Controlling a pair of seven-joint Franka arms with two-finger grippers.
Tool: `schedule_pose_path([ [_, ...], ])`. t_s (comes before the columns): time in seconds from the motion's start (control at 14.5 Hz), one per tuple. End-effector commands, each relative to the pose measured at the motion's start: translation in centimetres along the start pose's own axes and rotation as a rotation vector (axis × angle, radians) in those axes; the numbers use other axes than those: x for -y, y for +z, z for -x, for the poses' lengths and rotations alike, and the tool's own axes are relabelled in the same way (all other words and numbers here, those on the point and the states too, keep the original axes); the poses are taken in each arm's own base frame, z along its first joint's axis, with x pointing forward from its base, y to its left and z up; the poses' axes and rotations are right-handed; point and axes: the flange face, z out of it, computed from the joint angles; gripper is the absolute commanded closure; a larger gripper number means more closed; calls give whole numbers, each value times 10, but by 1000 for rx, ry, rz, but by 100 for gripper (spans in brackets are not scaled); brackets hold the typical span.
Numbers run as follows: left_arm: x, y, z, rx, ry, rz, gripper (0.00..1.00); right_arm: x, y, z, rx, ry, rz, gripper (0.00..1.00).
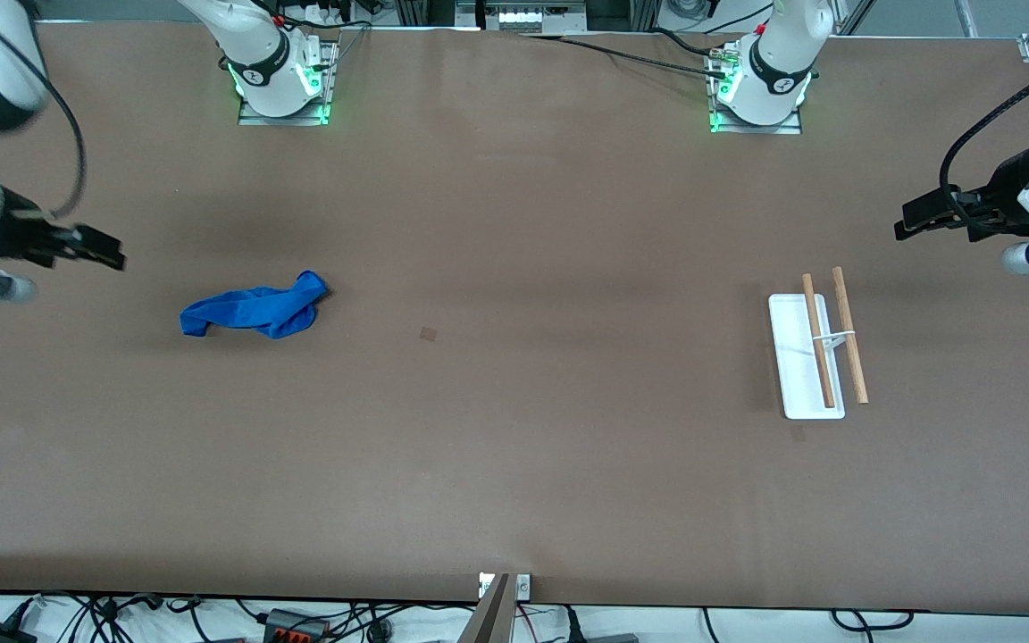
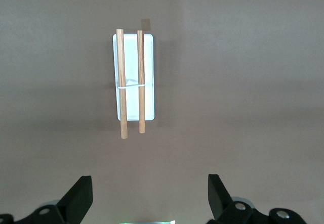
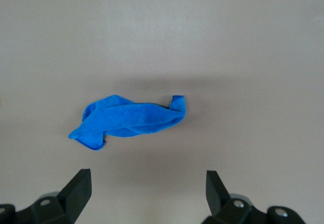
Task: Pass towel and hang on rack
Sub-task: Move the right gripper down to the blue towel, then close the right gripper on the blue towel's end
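Crumpled towel (image 1: 254, 309) lies toward the right arm's end; rack (image 1: 805, 357) toward the left arm's. Right gripper (image 3: 147, 193) and left gripper (image 2: 149, 196) hover wide apart, empty.

Both arms are glossy white with black joint bands, each base (image 1: 282, 85) bolted on a metal plate and lit green at its foot. Black cables loop from the wrists. The left gripper (image 1: 912, 223) and right gripper (image 1: 108, 254) are matte black, their wedge-shaped fingers (image 2: 78, 196) set on screw-fastened mounts.
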Motion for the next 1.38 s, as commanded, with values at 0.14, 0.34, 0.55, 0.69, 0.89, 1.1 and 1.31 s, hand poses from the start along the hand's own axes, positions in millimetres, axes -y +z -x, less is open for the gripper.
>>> schedule_pose_path([
  [0.14, -7, -26, 11, -5, 20, 9, 0, -10, 115, -41, 148, 79, -120, 0],
  [0.34, -24, -23, 11, 4, 52, 7, 0, -41, 176, -49, 223, 182, -198, 0],
  [0.55, -24, -18, 11, 22, 54, 3, 0, -75, 204, -46, 261, 264, -239, 0],
  [0.69, -23, -17, 11, 33, 52, 1, 0, -90, 221, -48, 265, 337, -237, 0],
  [0.89, -23, -18, 13, 34, 66, -8, 0, -101, 251, -48, 290, 413, -296, 0],
  [1.1, -20, -19, 11, 29, 59, -6, 0, -101, 267, -47, 324, 446, -319, 0],
  [1.31, -18, -17, 11, 38, 63, -4, 0, -104, 275, -45, 338, 464, -345, 0],
])
